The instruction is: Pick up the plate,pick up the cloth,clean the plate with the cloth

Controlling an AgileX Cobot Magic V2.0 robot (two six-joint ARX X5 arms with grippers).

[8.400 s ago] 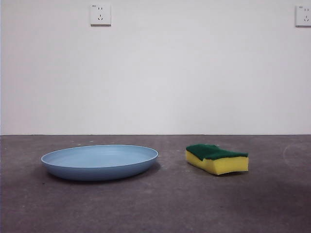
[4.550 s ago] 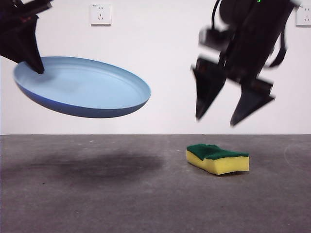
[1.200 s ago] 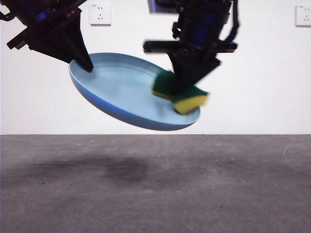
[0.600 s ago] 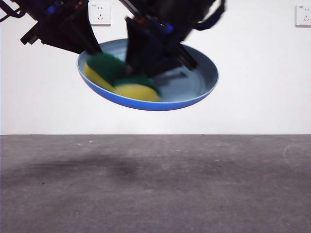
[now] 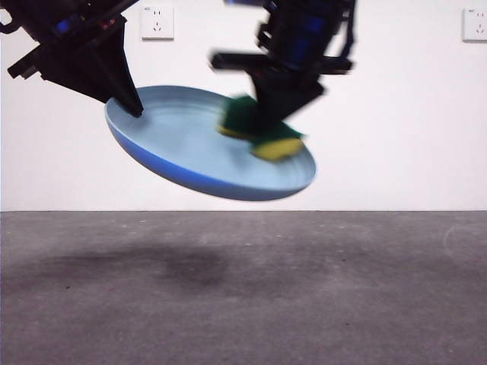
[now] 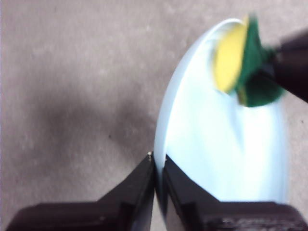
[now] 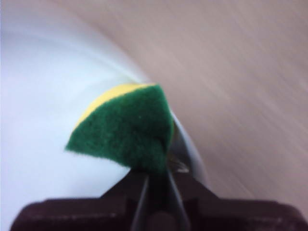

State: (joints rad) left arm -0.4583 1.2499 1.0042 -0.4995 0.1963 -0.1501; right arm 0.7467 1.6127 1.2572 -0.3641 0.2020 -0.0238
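Note:
The light-blue plate [image 5: 190, 148] hangs tilted in the air, well above the table. My left gripper [image 5: 131, 105] is shut on its upper left rim; the left wrist view shows the jaws pinching the rim [image 6: 159, 166] of the plate [image 6: 226, 154]. My right gripper [image 5: 266, 125] comes down from the top centre, shut on the cloth [image 5: 262, 131], a yellow sponge with a green scouring layer, pressed onto the plate's inner face toward its lower right. The cloth shows in the left wrist view [image 6: 243, 62] and the right wrist view [image 7: 127, 132], over the plate [image 7: 43, 110].
The grey table [image 5: 243, 289] lies below with a soft shadow under the plate. A white wall with two sockets [image 5: 157, 22] stands behind.
The cloth has swept from the plate's left side back to its right side. The plate has tipped down to the right again and shifted slightly left.

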